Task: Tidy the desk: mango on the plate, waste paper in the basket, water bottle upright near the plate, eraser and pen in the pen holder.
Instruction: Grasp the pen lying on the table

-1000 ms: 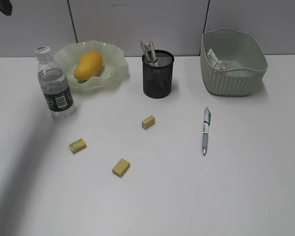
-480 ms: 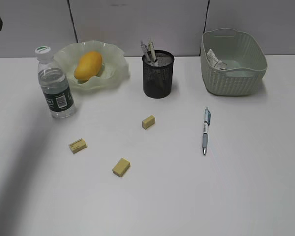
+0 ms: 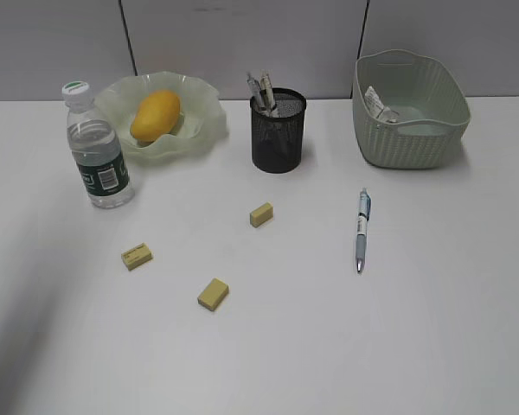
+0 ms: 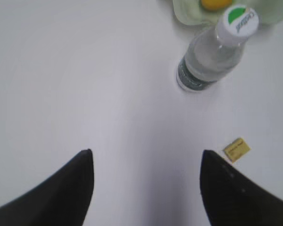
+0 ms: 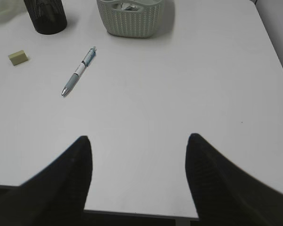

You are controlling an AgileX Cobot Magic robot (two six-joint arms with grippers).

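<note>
Nearest the front of the white desk [image 3: 432, 328] lie three small tan erasers: one toward the front [image 3: 213, 294], one further left [image 3: 137, 256] and one nearer the middle [image 3: 261, 214], all well apart from each other. To the right of them a blue-and-white pen [image 3: 362, 230] lies loose on the bare top, pointing roughly front to back. Behind the left eraser the water bottle [image 3: 96, 151] stands upright, white cap on, dark green label facing out, just beside the plate [image 3: 203, 99]. The yellow-orange mango [image 3: 156, 115] rests on that ruffled pale-green dish. In the middle at the back stands the black mesh pen holder [image 3: 278, 131] with a couple of pens poking out; its inside is too dark to make out. At the far right sits the basket [image 3: 411, 138], and the crumpled waste paper [image 3: 381, 105] shows inside, partly hidden by the rim. The left gripper [image 4: 146, 155] and the right gripper [image 5: 137, 139] each hang above the desk with jaws spread wide and nothing between them; only their dark fingertips show.
</note>
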